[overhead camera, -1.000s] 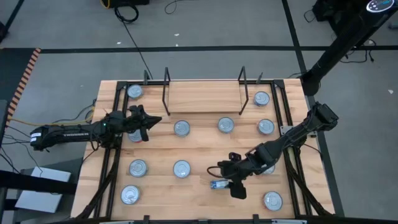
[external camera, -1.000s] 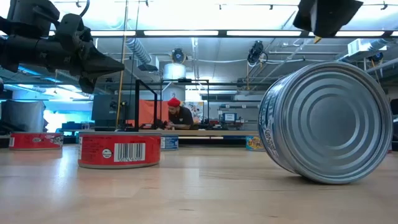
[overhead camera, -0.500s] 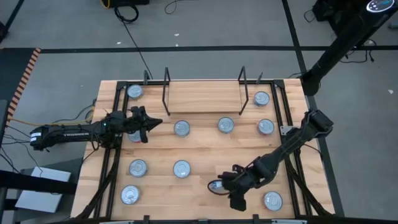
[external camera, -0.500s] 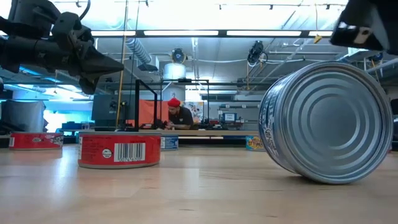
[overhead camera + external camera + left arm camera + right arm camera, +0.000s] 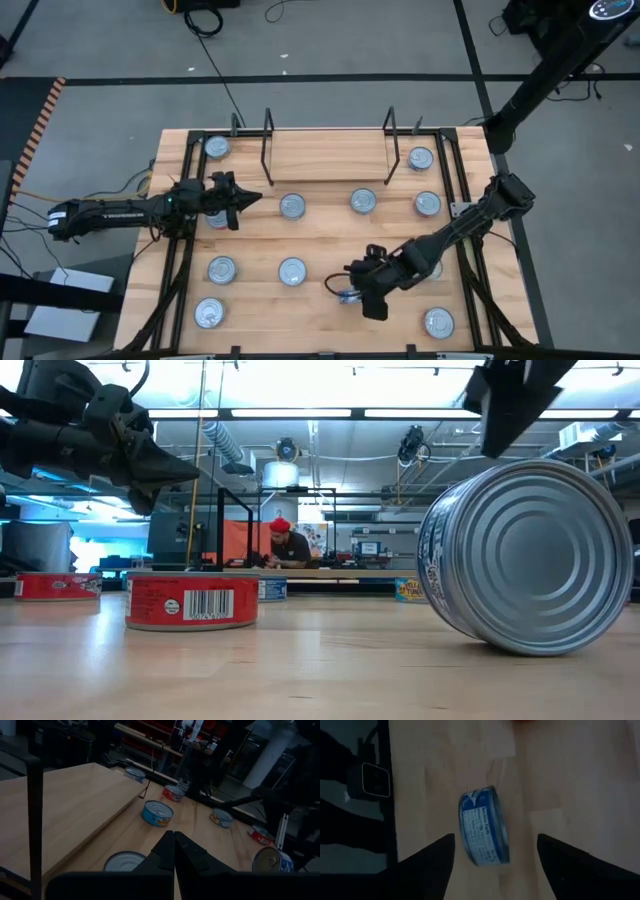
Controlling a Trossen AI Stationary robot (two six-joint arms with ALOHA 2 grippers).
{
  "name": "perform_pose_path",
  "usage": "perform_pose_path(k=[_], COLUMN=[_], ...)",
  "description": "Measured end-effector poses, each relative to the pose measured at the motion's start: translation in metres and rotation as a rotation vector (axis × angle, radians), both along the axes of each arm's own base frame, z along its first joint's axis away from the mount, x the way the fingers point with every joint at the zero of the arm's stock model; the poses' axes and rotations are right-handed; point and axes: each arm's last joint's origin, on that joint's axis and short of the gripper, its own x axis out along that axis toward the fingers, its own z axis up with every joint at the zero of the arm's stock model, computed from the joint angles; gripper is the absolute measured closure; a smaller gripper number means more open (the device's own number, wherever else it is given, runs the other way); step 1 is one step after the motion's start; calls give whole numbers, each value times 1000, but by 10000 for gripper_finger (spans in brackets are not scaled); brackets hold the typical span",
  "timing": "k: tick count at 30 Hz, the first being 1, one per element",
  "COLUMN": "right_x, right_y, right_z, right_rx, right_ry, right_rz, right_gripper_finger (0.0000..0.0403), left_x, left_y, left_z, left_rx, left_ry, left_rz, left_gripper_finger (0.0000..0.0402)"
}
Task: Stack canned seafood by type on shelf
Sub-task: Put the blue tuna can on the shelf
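Note:
A blue-labelled tin of canned seafood [image 5: 485, 834] stands on its edge on the table near the front, and looms large in the low view [image 5: 525, 555]. My right gripper [image 5: 362, 293] hangs open above it, tilted downward. Its fingers [image 5: 437, 857] stand on either side of the tin with gaps, touching nothing. My left gripper [image 5: 240, 197] hovers shut and level over the table's left side, also visible in its own wrist view [image 5: 172, 840]. The shelf [image 5: 325, 155] is a raised wooden board between two black wire uprights at the far edge, with no tin on it.
Several other tins lie flat across the table: a red one [image 5: 192, 600] near the left front, silver-lidded ones [image 5: 292, 206] [image 5: 363, 201] [image 5: 427, 203] in a middle row, and others [image 5: 222, 269] [image 5: 438, 322] nearer the front. Black frame rails run along both table sides.
My right gripper swung toward the table's near edge, then came back and now hangs over the tipped tin a little farther left than before. The tin itself has stayed on its edge in the same spot.

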Motion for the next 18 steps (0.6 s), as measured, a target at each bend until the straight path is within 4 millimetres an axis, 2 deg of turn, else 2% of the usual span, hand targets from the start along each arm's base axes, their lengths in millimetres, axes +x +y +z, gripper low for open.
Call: perform_pose_path(k=[8,18], right_x=[5,14], right_y=[-5,11], right_z=[-1,-27], right_rx=[-49,-35], right_ry=[-23,14], right_rz=[95,135], right_gripper_finger=[105,105], left_x=[0,1], left_y=[-1,0], left_z=[0,-3], left_rx=[0,-4], left_ry=[0,21], left_rz=[-18,-18], left_gripper_finger=[396,396])
